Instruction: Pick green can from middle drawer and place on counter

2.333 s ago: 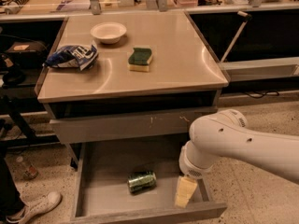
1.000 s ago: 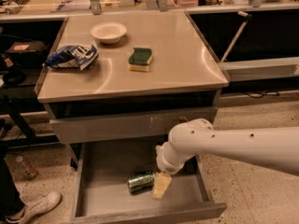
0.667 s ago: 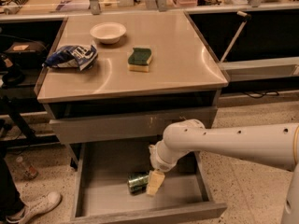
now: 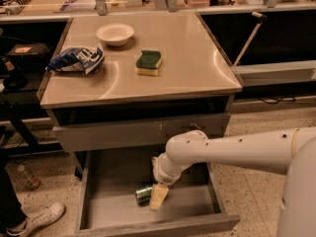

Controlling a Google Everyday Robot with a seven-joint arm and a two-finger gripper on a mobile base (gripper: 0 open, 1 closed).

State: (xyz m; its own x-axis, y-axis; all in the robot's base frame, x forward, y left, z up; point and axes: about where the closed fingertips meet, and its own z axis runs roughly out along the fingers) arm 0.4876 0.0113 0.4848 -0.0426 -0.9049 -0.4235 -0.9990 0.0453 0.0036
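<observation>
The gripper, apart or together I cannot tell, sits low in the middle drawer, seemingly touching the green can, which lies on its side and could roll away if nudged off-centre.

Warm, yellowish light fell from above onto the square glossy beige counter, which threw back pale glare near its middle and right edge. Below it, the wide shallow grey wooden middle drawer lay in dim shadow. There the gripper hung just beside the small green metallic can, both dull. The white robot arm caught soft highlights.
</observation>
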